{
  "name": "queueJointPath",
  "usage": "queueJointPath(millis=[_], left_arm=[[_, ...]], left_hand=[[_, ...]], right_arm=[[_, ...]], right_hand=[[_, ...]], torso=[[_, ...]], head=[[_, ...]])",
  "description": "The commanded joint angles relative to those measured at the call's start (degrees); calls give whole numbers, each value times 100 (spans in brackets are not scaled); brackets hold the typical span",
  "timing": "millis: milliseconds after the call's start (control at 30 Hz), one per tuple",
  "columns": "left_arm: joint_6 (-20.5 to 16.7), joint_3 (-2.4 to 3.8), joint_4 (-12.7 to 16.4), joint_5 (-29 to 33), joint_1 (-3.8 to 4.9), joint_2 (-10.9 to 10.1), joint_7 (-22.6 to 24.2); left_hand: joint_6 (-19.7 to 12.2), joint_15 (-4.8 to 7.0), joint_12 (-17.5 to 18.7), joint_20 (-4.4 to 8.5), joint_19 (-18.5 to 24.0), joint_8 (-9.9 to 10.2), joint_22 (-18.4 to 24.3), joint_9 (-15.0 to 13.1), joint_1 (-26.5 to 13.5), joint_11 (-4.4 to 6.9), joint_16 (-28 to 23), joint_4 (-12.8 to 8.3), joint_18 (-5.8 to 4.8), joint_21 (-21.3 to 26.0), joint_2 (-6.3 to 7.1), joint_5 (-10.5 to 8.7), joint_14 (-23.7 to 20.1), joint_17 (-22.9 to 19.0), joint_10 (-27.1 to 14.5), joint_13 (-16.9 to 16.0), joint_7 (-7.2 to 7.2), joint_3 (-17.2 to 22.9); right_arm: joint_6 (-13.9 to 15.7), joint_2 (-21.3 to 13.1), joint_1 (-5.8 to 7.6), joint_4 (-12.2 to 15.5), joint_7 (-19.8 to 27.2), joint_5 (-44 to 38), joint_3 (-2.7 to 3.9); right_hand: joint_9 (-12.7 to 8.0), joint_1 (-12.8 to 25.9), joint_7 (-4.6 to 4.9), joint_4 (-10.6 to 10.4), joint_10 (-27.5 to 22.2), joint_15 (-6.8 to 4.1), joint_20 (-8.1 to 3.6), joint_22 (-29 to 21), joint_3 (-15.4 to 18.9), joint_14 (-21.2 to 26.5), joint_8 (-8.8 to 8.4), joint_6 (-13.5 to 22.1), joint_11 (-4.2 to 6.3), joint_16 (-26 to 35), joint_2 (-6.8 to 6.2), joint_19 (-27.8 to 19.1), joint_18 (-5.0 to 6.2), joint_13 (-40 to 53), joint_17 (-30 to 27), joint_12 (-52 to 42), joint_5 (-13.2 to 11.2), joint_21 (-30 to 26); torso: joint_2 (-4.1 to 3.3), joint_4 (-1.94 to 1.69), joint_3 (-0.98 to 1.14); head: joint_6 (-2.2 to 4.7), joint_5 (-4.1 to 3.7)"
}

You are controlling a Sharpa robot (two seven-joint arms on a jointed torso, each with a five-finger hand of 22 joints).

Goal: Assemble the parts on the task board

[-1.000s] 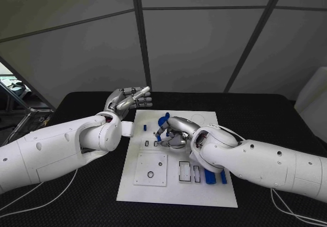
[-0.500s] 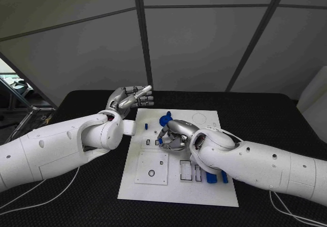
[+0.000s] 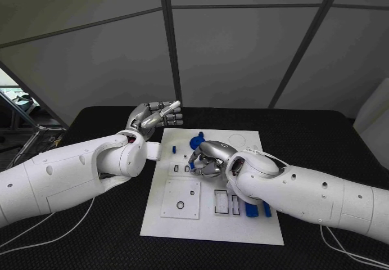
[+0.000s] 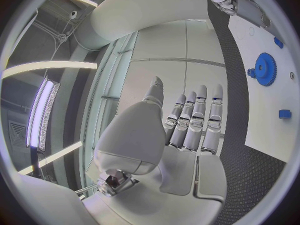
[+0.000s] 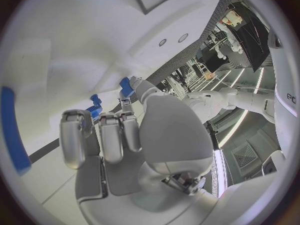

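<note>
1. The right hand (image 3: 209,159) is low over the middle of the task board (image 3: 212,225), its fingers curled down; in the right wrist view a small blue part (image 5: 127,86) sits at its fingertips, pinched there.
2. The left hand (image 3: 155,117) is raised beyond the board's far left corner, fingers straight and side by side, holding nothing.
3. A blue gear (image 3: 196,141) lies on the board just beyond the right hand; 2 blue bars (image 3: 258,210) lie near its right edge.

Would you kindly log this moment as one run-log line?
left hand: open, raised beside task board | right hand: on board, pinching small blue part | gear: on board
</note>
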State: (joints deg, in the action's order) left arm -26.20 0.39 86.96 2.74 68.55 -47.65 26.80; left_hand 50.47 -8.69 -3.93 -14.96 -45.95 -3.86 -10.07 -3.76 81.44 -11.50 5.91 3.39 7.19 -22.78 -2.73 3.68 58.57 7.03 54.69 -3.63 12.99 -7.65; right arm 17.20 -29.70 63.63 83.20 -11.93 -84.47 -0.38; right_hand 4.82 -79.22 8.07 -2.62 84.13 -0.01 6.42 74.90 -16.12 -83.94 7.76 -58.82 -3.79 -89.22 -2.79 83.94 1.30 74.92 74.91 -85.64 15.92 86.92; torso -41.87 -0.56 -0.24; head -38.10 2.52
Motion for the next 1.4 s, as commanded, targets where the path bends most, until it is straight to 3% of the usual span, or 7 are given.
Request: queueJointPath(millis=[33,800,1400], left_arm=[[50,5,10,-33,8,-5,21],[52,5,14,-33,9,-16,16],[47,5,11,-33,9,-22,9]], left_hand=[[30,-13,-11,-3,45,-10,8,-2,-6,1,-34,-29,324,-22,-67,-31,25,9,34,0,140,7],[30,-13,-11,-3,45,-10,8,-2,-6,1,-34,-29,324,-22,-67,-31,25,9,34,0,140,7],[26,-15,-6,-3,46,-7,9,-1,-11,-2,-38,-30,323,-24,-79,-31,25,10,27,2,144,10]], right_arm=[[-133,7,-9,-48,-51,-131,-15],[-418,43,-9,-55,-142,-287,-15],[-420,48,-9,-40,-227,-367,-16]], right_hand=[[2,0,19,5,160,-45,-46,980,-34,-570,21,-40,29,-15,38,201,-1,1009,1357,40,9,19],[-30,125,62,-2,111,-17,-29,947,22,-563,-58,65,-7,-3,-69,174,7,955,1328,97,-93,-2],[-55,238,103,-22,79,15,1,926,100,-560,-132,170,-44,3,-162,156,13,922,1318,133,-290,-18]], torso=[[1,-1,-1],[4,-2,-1],[4,-1,0]], head=[[-8,2],[-36,-4],[-46,-10]])
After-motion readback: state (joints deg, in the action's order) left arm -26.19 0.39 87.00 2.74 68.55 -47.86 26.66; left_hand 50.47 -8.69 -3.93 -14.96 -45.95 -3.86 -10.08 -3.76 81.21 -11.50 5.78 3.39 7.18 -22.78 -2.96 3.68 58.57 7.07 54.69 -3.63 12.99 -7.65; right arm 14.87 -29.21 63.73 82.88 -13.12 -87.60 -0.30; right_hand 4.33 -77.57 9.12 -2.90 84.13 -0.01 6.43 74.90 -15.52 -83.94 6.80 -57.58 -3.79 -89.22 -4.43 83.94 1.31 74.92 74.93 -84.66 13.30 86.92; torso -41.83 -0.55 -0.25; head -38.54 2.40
